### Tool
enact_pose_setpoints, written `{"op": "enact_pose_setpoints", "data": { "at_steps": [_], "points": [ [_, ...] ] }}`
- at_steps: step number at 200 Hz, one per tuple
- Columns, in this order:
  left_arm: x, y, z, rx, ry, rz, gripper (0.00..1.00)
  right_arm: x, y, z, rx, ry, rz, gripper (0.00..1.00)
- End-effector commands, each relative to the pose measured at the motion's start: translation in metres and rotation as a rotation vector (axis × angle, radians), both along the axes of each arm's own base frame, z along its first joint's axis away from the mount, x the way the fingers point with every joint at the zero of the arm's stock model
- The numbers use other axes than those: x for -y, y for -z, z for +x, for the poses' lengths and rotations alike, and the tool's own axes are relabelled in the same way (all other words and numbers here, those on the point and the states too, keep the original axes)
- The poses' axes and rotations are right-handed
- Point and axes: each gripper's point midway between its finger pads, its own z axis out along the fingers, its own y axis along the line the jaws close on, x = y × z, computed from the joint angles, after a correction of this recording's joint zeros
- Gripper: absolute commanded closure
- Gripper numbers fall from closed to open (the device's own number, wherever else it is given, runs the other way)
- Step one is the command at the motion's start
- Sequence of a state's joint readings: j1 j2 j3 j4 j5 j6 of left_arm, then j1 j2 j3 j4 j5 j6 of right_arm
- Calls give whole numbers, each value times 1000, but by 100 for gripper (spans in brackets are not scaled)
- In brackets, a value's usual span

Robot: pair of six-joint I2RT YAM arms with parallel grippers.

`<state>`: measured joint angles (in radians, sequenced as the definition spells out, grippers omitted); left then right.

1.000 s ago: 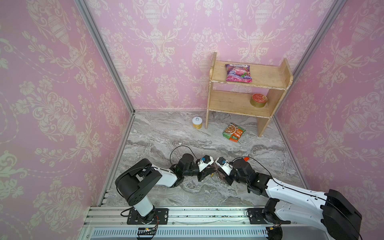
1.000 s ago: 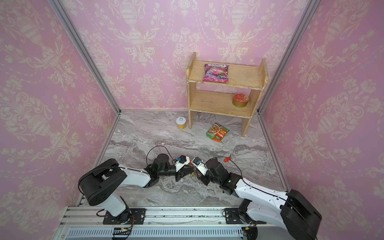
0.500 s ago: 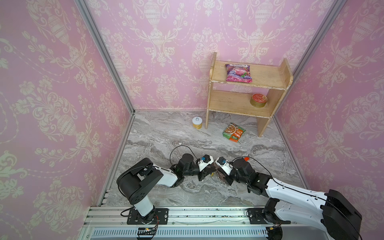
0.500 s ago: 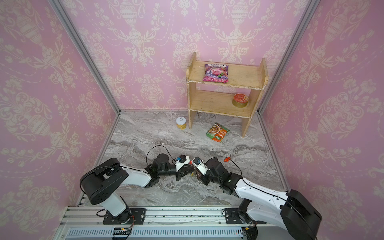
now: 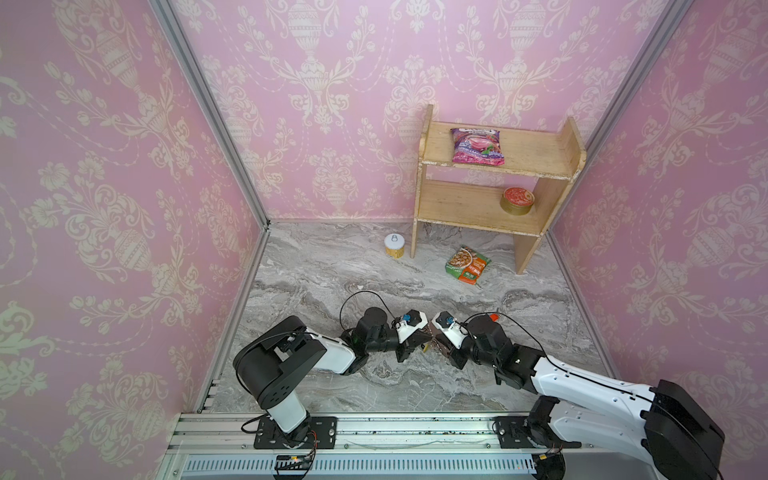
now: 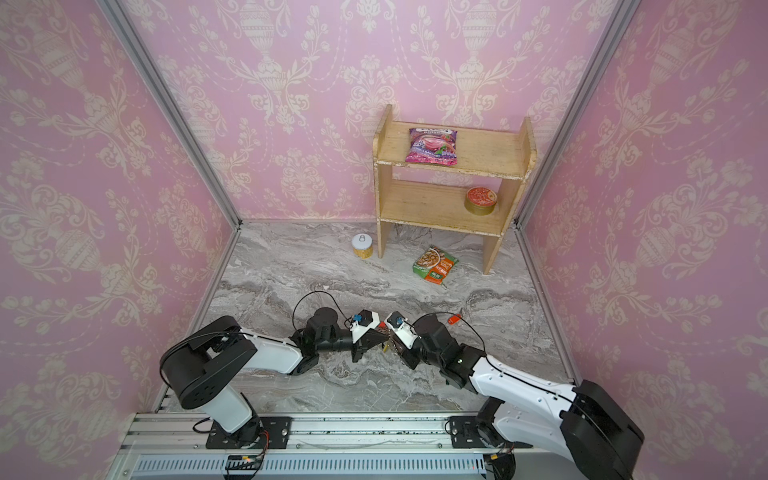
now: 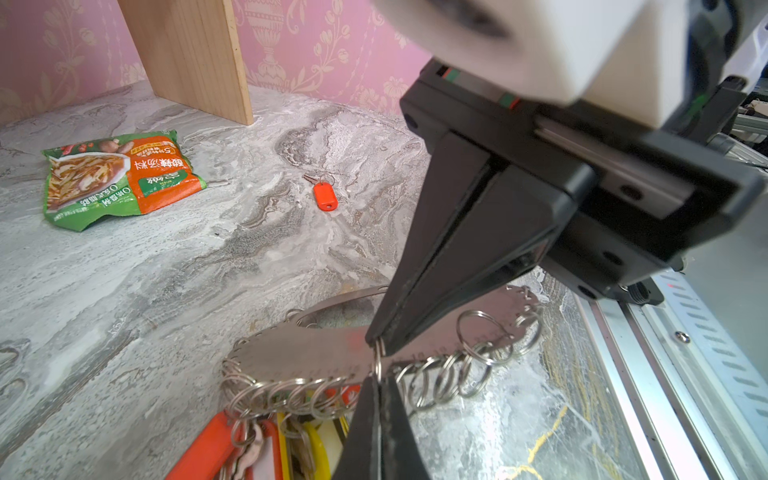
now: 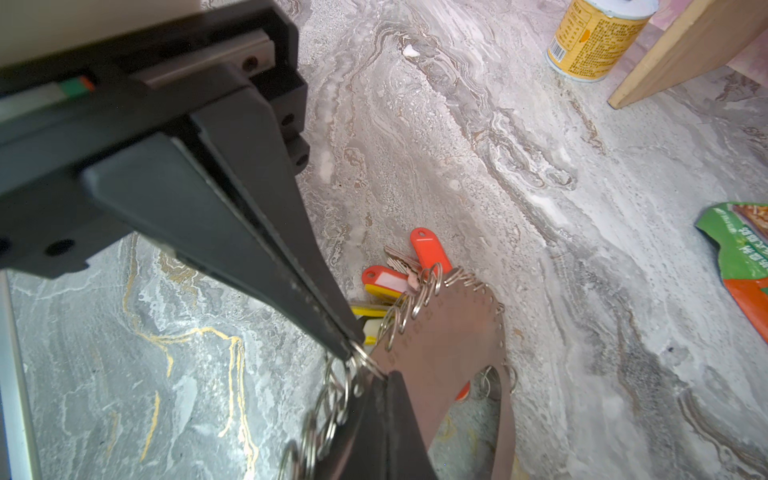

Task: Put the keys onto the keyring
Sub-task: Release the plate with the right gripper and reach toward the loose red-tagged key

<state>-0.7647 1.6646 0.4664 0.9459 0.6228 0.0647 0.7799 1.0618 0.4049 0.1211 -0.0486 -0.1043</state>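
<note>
Keys [image 7: 216, 444] with orange and yellow tags hang on the keyring [image 7: 307, 353], below the left gripper [image 7: 376, 386], which is clamped on one ring. Right gripper [image 7: 376, 344] pinches the same ring, tip to tip. Red-tagged key [image 5: 493, 317] lies loose just behind the right wrist; packet [image 5: 467, 264] farther back.

A: Any labels reading?
B: Barely. The soup packet [image 7: 120, 178] is showing white Chinese characters on orange, upside down in the left wrist view; I'm not resolving them. The yellow can [image 8: 594, 41] is carrying fine print, the keyring [image 7: 299, 353] tiny stamped marks, both illegible.
</note>
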Motion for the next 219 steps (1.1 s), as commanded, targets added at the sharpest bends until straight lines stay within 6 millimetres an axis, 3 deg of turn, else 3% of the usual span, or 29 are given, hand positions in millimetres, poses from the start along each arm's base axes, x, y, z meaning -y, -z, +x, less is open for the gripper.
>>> {"op": "enact_pose_setpoints", "data": {
  "at_steps": [1, 27, 50, 61, 80, 109, 139, 176, 219],
  "points": [
    [0, 9, -5, -11, 14, 18, 100, -8, -21, 4, 32, -6, 72, 100],
    [-3, 10, 4, 18, -42, 27, 100, -7, -18, 4, 5, 5, 67, 100],
    [-7, 10, 10, 67, -67, 58, 100, 1, -16, 4, -48, 48, 48, 73],
    [-8, 11, 11, 89, -72, 78, 100, 5, -17, 4, -70, 73, 43, 54],
    [-12, 15, 12, 122, -79, 117, 100, 14, -24, 6, -107, 136, 61, 34],
    [-19, 13, 11, 151, -92, 134, 100, 48, -43, 27, -115, 398, 111, 1],
    [-17, 2, 4, 171, -73, 122, 100, 78, -58, 43, -178, 605, 127, 0],
    [-24, -1, -13, 159, -32, 170, 100, 94, -69, 66, -296, 694, 135, 0],
    [-40, 13, -30, 117, 1, 255, 100, 130, -24, 81, -568, 904, 42, 0]
  ]
}}
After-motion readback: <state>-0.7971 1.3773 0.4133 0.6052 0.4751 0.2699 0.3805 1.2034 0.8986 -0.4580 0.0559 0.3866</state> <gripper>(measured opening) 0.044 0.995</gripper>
